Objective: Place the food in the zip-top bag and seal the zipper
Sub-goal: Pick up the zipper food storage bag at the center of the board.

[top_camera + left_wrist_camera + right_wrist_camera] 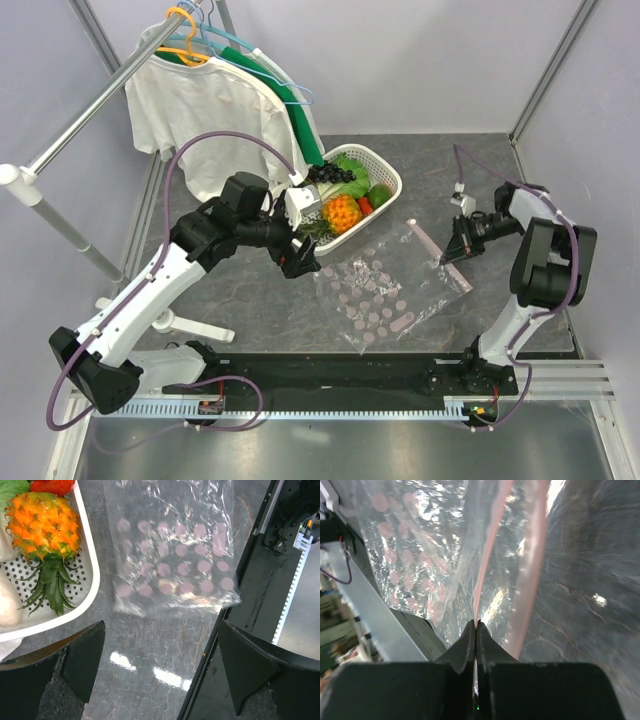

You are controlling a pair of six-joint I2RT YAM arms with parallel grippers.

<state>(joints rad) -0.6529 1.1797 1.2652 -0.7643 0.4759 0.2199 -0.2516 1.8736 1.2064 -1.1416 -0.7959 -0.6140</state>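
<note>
My right gripper (476, 629) is closed on one lip of the zipper (425, 237), toward the right edge of the table. I think it holds only this lip so that the mouth of the bag (375, 295) stays apart: in the right wrist view the thin pink line runs into the fingers and the second strip lies beside it. The bag itself lies flat in the middle of the table, its closed end toward the left, and it looks empty.

My left gripper (303, 266) hangs with the jaws wide apart and nothing between them, between the bag and the basket (397, 184). All the food is in this basket, near the far edge: the orange fruit (45, 525), the grapes (328, 173), green and red pieces.

In my judgement no piece is loaded yet. The basket wall is close to the bag. A white shirt (215, 120) hangs at the far left corner, just behind my left arm.
</note>
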